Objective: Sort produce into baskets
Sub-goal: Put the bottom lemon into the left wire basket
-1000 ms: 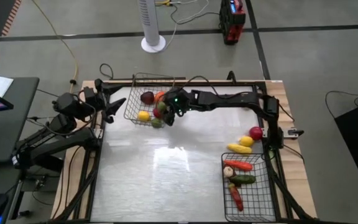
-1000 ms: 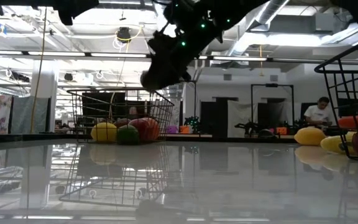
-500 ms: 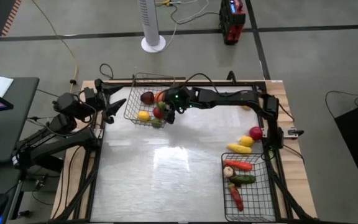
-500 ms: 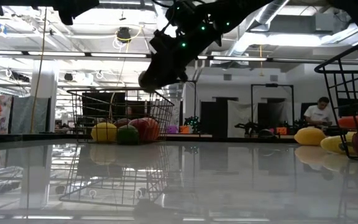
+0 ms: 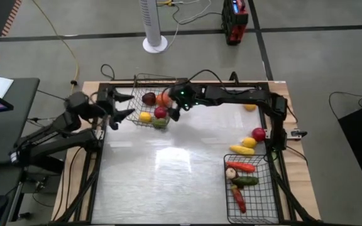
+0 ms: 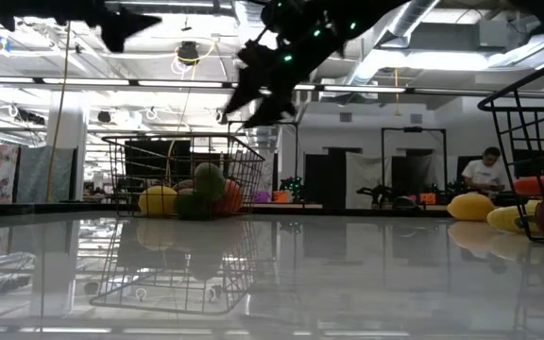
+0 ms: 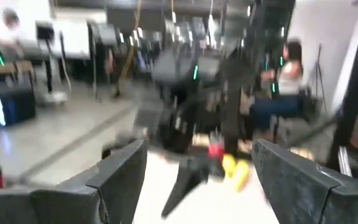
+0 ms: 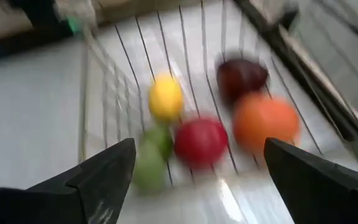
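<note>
My right gripper hangs with its fingers spread and nothing between them, just over the near rim of the silvery wire-mesh basket holding round pieces. The loose long yellow toy vegetable lies well behind it, back toward this arm's base, beside the black wire-mesh basket. My left gripper, also spread, is much farther from it.

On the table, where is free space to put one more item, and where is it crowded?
Free: the wide bare middle of the table, between the grey basket and the black basket. Crowded: inside both baskets, and the right edge, where loose produce lies above the black basket.
</note>
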Robot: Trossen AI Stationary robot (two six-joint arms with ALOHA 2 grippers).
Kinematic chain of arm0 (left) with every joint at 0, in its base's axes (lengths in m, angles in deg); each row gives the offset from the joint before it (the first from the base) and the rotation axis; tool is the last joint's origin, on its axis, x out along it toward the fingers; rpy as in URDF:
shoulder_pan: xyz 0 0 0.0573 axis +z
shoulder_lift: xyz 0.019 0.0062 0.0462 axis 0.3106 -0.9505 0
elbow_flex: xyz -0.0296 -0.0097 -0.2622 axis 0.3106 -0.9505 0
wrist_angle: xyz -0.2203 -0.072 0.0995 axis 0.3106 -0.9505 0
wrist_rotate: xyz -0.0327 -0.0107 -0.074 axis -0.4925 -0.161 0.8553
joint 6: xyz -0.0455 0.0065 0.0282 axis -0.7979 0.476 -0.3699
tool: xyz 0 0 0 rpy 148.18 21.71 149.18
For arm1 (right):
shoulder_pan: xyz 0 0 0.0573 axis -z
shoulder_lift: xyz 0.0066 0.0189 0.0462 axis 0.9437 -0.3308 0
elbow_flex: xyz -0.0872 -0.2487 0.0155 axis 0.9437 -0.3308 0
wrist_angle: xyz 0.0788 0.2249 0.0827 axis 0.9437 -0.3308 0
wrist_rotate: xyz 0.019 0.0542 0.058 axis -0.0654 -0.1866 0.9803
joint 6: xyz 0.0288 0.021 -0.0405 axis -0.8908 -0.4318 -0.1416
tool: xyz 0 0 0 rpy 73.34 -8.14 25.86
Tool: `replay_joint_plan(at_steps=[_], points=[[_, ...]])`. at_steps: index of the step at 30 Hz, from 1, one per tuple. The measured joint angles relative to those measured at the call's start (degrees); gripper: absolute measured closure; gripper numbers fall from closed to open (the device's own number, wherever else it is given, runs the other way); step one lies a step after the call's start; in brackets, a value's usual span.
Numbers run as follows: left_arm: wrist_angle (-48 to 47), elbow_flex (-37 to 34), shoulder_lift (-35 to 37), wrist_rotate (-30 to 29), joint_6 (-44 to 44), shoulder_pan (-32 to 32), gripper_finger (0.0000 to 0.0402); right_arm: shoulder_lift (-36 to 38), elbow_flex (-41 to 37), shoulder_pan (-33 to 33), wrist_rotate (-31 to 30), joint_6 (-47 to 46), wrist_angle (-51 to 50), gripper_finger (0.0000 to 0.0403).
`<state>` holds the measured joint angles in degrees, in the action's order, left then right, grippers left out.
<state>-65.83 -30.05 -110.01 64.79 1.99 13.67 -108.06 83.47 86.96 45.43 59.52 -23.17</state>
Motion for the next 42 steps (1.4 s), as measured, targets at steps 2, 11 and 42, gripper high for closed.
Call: replay_joint_plan(at_steps=[2,11,42], points=[[-2.37,0.02,-2.62,0.12,1.44,-0.82,0.0123,1.53,0.0,-0.1,-1.81,0.26,-6.47,0.0028],[-10.85,3.21,-18.23,0.89,9.29,-6.27,0.0123,10.66,-0.67,-1.94,-9.28,-0.64,-34.06,0.0065],[-5.1,11.61,-42.66,-28.55,27.27,-17.68,0.0123,40.59,-28.66,-14.51,-19.46,-29.04,-50.59,0.0072]])
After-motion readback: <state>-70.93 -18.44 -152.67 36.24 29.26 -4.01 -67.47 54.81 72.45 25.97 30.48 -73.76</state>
